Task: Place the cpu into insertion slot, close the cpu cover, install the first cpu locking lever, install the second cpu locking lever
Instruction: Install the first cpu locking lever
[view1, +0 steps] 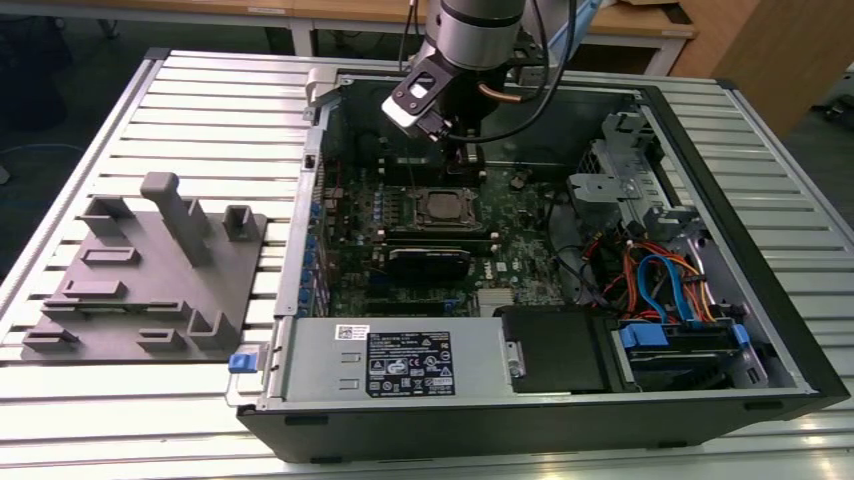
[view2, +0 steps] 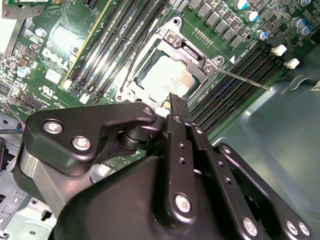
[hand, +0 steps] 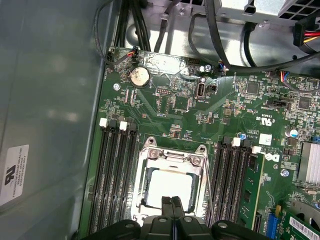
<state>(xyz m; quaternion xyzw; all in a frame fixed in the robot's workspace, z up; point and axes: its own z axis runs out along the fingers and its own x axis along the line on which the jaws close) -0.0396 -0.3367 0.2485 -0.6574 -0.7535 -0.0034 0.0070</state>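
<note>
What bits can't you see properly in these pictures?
First wrist view: the gripper hides the near edge of the cpu.
Second wrist view: the gripper's body hides one corner of the cpu cover.
Exterior view: the arm hides the motherboard's far end.

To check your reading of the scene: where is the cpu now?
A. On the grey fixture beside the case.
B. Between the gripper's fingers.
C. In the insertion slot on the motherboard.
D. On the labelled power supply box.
C: in the first wrist view the cpu lies silvery side up in the insertion slot, and the gripper near it has its fingers together, holding nothing.
</note>
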